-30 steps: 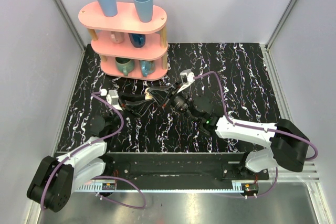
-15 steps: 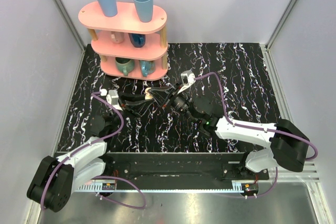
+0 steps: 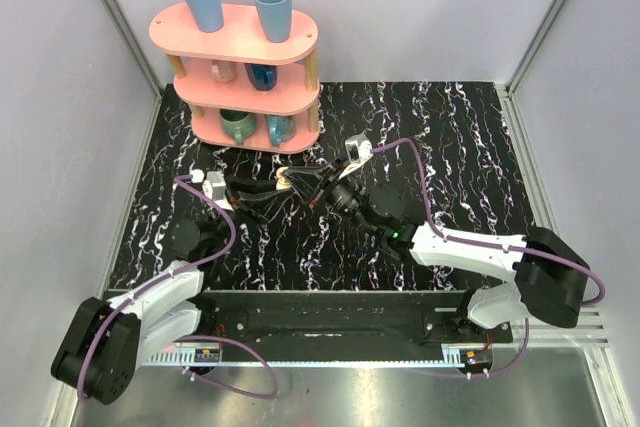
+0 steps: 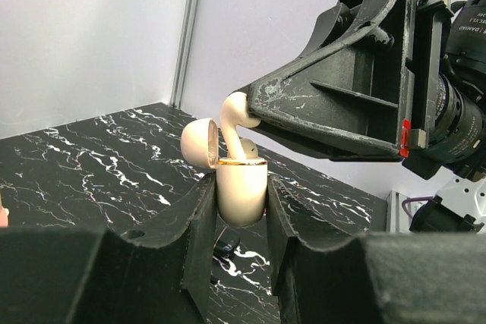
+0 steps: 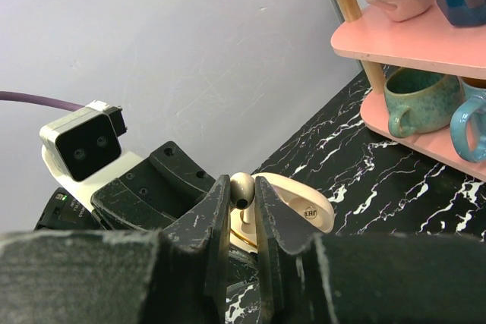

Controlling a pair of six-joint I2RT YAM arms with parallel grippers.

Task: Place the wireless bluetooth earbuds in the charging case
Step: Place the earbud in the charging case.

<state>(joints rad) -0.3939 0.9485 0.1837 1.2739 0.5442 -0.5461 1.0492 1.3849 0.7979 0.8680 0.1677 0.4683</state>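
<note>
Right gripper [image 5: 240, 193] barely shifted, pinching 1 earbud [image 4: 234, 123] over charging case [image 4: 241, 206], clamped by left gripper [image 4: 239, 187]. Step: insertion. Next: lower straight, release.

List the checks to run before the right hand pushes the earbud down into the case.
1. Left hand clamps the small rounded cream charging case: ok.
2. Its lid is swung open: ok.
3. Right hand pinches the cream-white earbud: ok.
4. The stem points down at the case opening: ok.
5. Stem lined up with its socket: cannot tell, the socket is hidden.
</note>
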